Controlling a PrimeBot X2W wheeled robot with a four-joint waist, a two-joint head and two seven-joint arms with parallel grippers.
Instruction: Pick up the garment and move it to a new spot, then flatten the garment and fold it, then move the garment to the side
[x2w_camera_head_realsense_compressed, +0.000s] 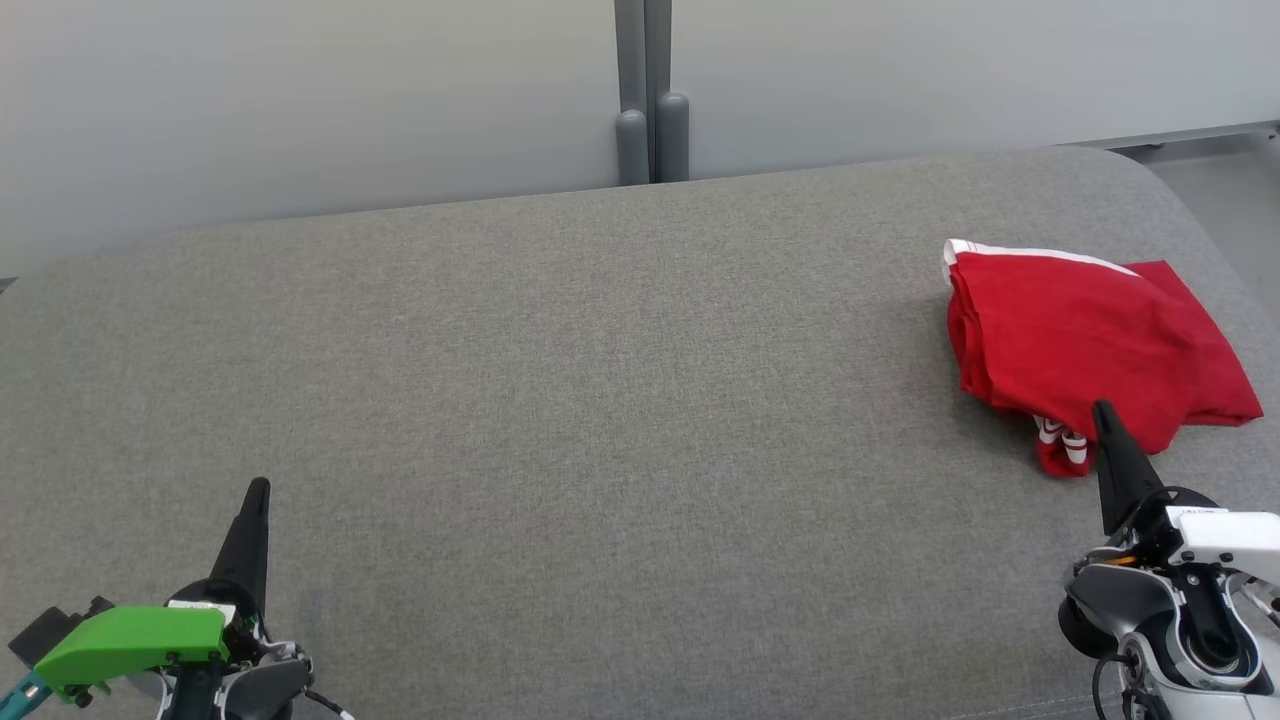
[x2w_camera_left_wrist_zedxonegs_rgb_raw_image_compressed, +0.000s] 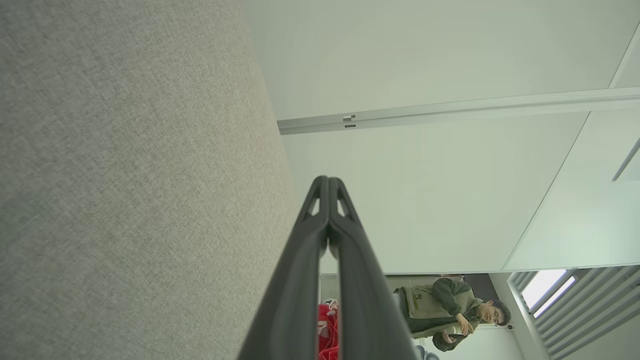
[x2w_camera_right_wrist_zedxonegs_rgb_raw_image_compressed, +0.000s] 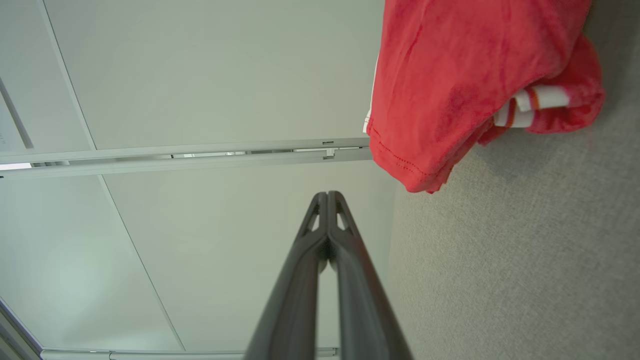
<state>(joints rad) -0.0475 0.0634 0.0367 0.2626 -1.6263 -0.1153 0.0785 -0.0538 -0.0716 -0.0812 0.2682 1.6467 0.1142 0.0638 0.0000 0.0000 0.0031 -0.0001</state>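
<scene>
the red garment (x2w_camera_head_realsense_compressed: 1090, 330) lies folded at the right edge of the grey padded surface (x2w_camera_head_realsense_compressed: 600, 400). the right gripper (x2w_camera_head_realsense_compressed: 1102, 408), fingers together, sits just beside it. the left gripper (x2w_camera_head_realsense_compressed: 257, 488), also pressed together, is at the near left corner.

Looks like an office lab. Has pale panels (x2w_camera_head_realsense_compressed: 300, 100), a metal rail (x2w_camera_left_wrist_zedxonegs_rgb_raw_image_compressed: 450, 107), a grey bench (x2w_camera_head_realsense_compressed: 600, 400), blinds (x2w_camera_left_wrist_zedxonegs_rgb_raw_image_compressed: 600, 302), a person (x2w_camera_left_wrist_zedxonegs_rgb_raw_image_compressed: 440, 305).

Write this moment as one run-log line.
garment: red, loosely folded, right side of grey surface | left tool: shut, empty | right tool: shut, empty, near garment
</scene>
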